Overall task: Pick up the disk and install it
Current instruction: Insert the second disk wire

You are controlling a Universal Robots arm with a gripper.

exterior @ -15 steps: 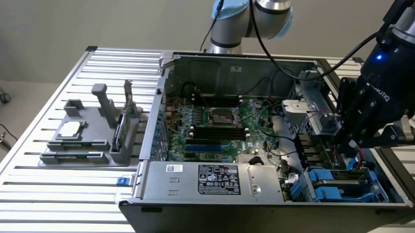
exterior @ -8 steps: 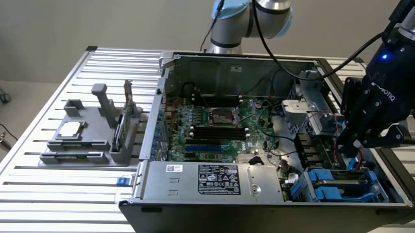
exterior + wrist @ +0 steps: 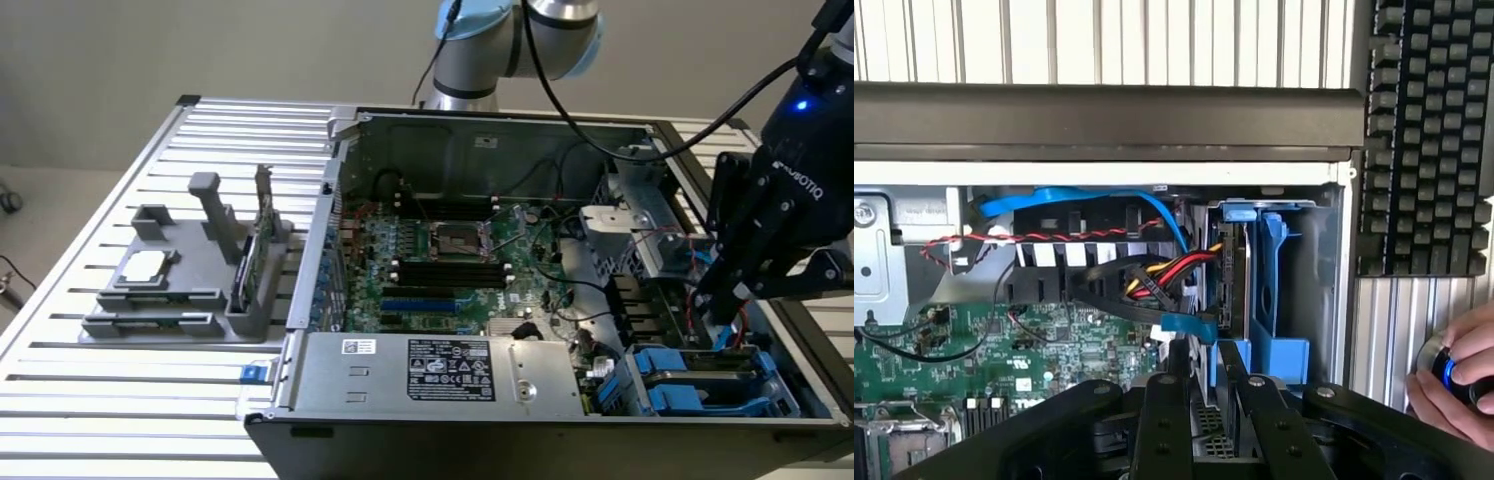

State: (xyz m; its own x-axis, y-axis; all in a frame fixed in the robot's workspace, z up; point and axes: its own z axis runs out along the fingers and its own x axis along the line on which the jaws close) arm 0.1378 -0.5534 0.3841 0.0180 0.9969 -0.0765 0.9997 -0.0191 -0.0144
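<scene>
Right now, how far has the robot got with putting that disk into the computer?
Not yet done, it seems: the pick-up. The gripper is part open, with nothing between its fingers. In hand: nothing; the gripper hangs by the blue drive bay in a corner of the open computer case, beside the red and yellow cables. Left: the disk is not yet seated in the bay.

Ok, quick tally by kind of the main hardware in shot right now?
Computer case: 1
Power supply: 1
Grey parts holder: 1
Keyboard: 1
Claw: 1
Total: 5
</scene>
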